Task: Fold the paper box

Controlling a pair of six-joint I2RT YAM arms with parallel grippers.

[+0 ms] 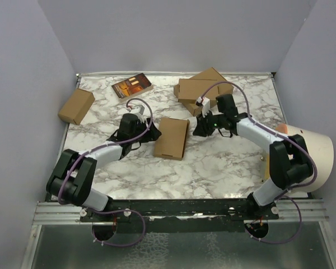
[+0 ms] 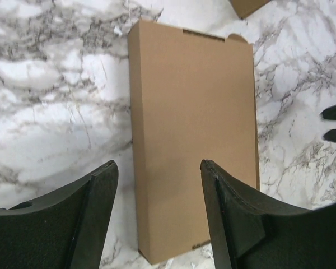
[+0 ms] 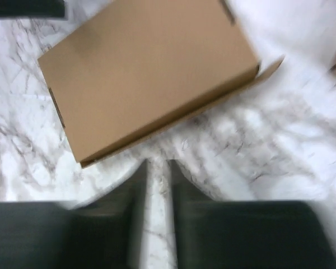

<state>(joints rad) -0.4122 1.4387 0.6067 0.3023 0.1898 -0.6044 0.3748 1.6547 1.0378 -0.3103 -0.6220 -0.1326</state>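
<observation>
Left gripper (image 2: 158, 165) stands wide, empty, at 9 o'clock of the paper box (image 2: 193, 140); right gripper (image 3: 157, 163) (nearly closed, empty) sits at 2 o'clock; box lies flat.

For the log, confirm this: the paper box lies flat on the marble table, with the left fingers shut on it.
The left fingers stand open, not shut on the paper box, as the left wrist view shows. It does lie flat on the marble table.

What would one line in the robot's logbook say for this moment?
paper box: lid down, side flap untucked, flat on table | left gripper: open, empty | right gripper: nearly shut, empty
</observation>
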